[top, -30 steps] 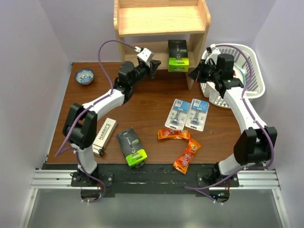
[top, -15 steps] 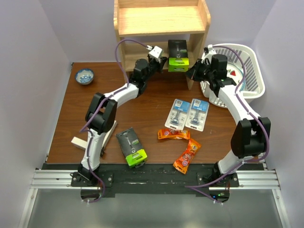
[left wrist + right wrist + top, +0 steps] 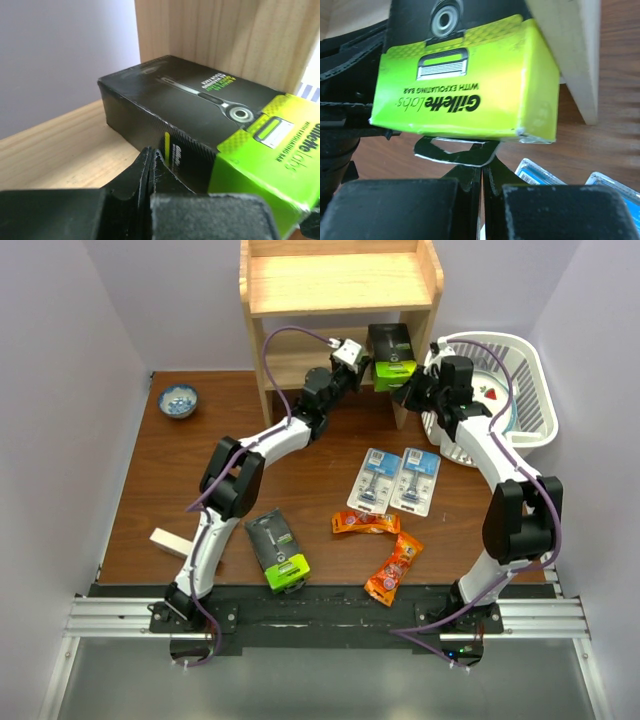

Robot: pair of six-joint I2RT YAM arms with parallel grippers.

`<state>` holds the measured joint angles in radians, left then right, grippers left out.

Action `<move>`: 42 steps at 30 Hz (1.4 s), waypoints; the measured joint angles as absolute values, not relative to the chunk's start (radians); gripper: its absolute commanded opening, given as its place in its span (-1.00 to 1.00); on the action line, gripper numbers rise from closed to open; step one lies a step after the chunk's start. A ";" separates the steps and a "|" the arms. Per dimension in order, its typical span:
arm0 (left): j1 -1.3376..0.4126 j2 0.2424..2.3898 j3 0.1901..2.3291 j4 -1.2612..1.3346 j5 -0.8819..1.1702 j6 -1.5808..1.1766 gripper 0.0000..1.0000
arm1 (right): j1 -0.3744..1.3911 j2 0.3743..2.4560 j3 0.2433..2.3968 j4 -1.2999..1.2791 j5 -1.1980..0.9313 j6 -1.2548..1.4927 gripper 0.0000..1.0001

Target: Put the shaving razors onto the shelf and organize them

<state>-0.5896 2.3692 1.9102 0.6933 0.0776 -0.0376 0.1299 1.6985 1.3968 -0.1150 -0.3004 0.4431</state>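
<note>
Top external | left tool clenched at black box | right tool apparently pinching its tab | push squarely into shelf

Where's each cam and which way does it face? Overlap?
Top: above, behind the arms, looking down at table and shelf; both arms show.
Left wrist: faces the razor box on the shelf's lower board; shut left claw at bottom.
Right wrist: faces that box's green end; shut right claw at bottom.
All three share that box.
</note>
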 measured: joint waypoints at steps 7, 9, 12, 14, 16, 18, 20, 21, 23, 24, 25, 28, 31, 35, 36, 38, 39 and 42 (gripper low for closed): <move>-0.596 2.392 1.943 0.702 -0.030 -0.024 -0.95 | 0.123 1.730 1.449 -0.120 -0.276 0.448 -1.00; -0.597 2.392 1.943 0.704 -0.053 -0.014 -0.90 | 0.120 1.757 1.480 -0.115 -0.279 0.456 -1.00; -0.596 2.392 1.940 0.706 -0.062 -0.006 -0.88 | 0.117 1.797 1.517 -0.104 -0.283 0.474 -1.00; -0.596 2.392 1.934 0.718 -0.067 -0.004 -0.87 | 0.117 1.818 1.534 -0.100 -0.287 0.485 -1.00; -0.596 2.387 1.917 0.739 -0.070 0.000 -0.87 | 0.117 1.834 1.553 -0.095 -0.294 0.493 -1.00; -0.596 2.365 1.881 0.748 -0.081 0.005 -0.87 | 0.117 1.839 1.559 -0.094 -0.301 0.498 -1.00; -0.597 2.329 1.830 0.741 -0.104 0.006 -0.76 | 0.115 1.834 1.558 -0.097 -0.305 0.500 -1.00; -0.598 2.297 1.785 0.736 -0.119 0.011 -0.68 | 0.115 1.824 1.548 -0.096 -0.305 0.501 -0.93; -0.598 2.201 1.666 0.706 -0.155 0.017 -0.41 | 0.115 1.774 1.504 -0.111 -0.304 0.500 -0.59; -0.598 2.137 1.591 0.678 -0.169 0.022 -0.32 | 0.115 1.743 1.477 -0.119 -0.304 0.501 -0.30; -0.598 2.082 1.533 0.652 -0.178 0.022 -0.20 | 0.115 1.697 1.438 -0.126 -0.303 0.497 -0.20; -0.597 1.838 1.326 0.512 -0.189 0.015 0.00 | 0.116 1.536 1.323 -0.158 -0.310 0.482 0.05; -0.597 1.533 1.135 0.358 -0.167 -0.017 0.20 | 0.131 1.398 1.218 -0.174 -0.325 0.456 0.24; -0.585 1.148 0.937 0.144 -0.068 -0.052 0.28 | 0.242 1.340 1.119 -0.179 -0.374 0.394 0.43; -0.576 1.086 0.910 0.084 -0.024 -0.064 0.29 | 0.289 1.350 1.101 -0.180 -0.396 0.373 0.44; -0.529 1.012 0.869 -0.036 0.057 -0.110 0.34 | 0.393 1.384 1.076 -0.204 -0.435 0.336 0.50; -0.498 0.997 0.851 -0.102 0.093 -0.138 0.40 | 0.437 1.402 1.072 -0.220 -0.447 0.323 0.50; -0.403 0.986 0.792 -0.317 0.170 -0.256 0.44 | 0.570 1.465 1.063 -0.255 -0.503 0.287 0.66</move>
<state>-0.4030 0.9855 0.7921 -0.3172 0.1703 -0.2562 0.5701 1.4647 1.0634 -0.2554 -0.5034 0.2871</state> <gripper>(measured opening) 0.707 0.760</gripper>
